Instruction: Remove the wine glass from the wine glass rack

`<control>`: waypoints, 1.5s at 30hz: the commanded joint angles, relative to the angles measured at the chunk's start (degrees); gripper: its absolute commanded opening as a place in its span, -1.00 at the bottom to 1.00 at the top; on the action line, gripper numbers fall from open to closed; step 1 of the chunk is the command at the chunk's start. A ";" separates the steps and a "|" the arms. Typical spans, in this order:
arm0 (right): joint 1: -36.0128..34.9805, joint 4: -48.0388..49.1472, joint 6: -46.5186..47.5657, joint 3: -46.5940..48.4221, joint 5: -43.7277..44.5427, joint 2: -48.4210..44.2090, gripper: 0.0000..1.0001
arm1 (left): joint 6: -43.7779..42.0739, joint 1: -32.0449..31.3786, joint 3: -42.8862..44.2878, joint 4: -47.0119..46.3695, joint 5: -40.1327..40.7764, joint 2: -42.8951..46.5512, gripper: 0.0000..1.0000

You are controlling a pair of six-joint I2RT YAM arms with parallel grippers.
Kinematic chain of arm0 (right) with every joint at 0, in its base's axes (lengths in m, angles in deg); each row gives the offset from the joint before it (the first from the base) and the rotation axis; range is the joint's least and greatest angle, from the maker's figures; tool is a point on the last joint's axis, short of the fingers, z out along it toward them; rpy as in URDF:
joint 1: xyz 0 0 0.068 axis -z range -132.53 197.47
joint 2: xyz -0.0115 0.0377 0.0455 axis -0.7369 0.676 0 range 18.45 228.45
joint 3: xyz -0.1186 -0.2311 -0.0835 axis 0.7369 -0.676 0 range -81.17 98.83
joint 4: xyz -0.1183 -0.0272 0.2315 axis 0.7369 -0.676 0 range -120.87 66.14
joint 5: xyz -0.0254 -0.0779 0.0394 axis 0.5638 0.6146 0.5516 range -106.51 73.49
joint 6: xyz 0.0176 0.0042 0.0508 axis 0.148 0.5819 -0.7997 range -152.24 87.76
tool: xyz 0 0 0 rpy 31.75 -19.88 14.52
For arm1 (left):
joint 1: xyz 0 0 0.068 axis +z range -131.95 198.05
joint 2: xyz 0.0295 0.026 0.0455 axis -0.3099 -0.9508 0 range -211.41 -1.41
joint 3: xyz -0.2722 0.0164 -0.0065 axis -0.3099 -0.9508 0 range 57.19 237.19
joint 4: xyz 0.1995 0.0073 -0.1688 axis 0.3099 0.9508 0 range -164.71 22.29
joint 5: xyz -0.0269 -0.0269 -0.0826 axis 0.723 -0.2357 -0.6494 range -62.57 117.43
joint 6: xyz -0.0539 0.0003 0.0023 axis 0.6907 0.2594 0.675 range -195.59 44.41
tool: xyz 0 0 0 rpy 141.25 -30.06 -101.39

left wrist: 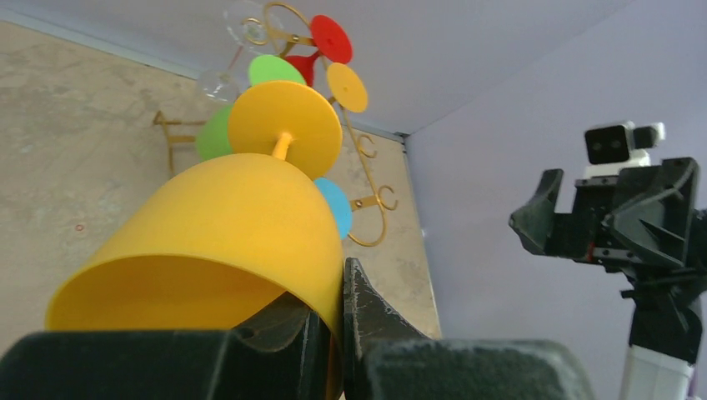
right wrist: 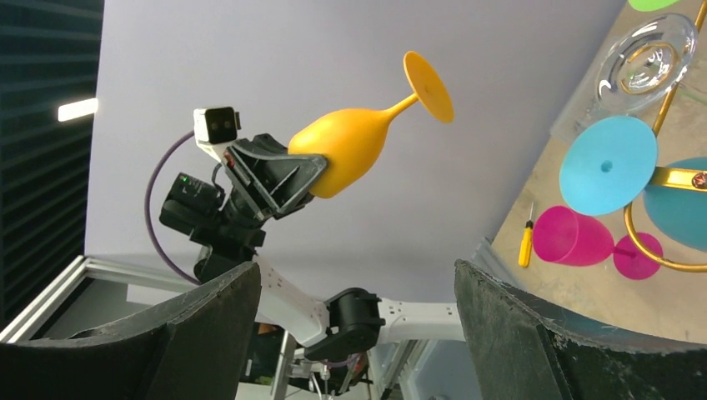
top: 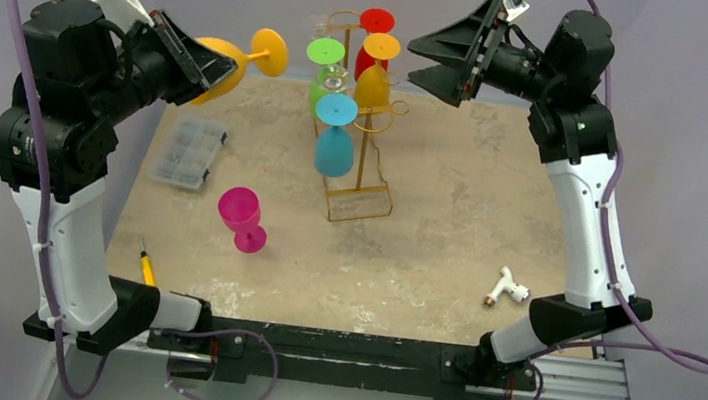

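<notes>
An orange-yellow wine glass (top: pixel 245 59) hangs in the air at the far left, left of the wine glass rack and clear of it. My left gripper (top: pixel 219 66) is shut on its rim. In the left wrist view one finger sits inside the bowl (left wrist: pixel 225 225) and the other outside, with the left gripper (left wrist: pixel 332 292) pinching the wall. The gold wire wine glass rack (top: pixel 363 176) stands at the back middle with green, red, orange, blue and clear glasses hanging on it. My right gripper (top: pixel 438 59) is raised to the right of the rack, open and holding nothing.
A pink glass (top: pixel 242 218) stands on the table in front of the rack. A clear compartment box (top: pixel 189 151) lies at the left, a yellow screwdriver (top: pixel 148 267) at the near left edge, and a white fitting (top: pixel 506 288) at the near right.
</notes>
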 commanded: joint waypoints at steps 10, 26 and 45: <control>0.05 -6.92 7.47 0.41 0.53 -3.08 0.70 | -2.87 5.36 6.96 16.40 9.64 -8.64 -1.00; 0.09 -11.28 10.52 1.14 0.12 -2.46 0.68 | -8.34 6.16 4.08 20.52 14.11 -15.71 -1.00; 0.74 -19.22 16.60 2.00 -0.30 -2.62 0.67 | -10.98 6.03 -19.81 4.96 14.72 -18.01 -1.00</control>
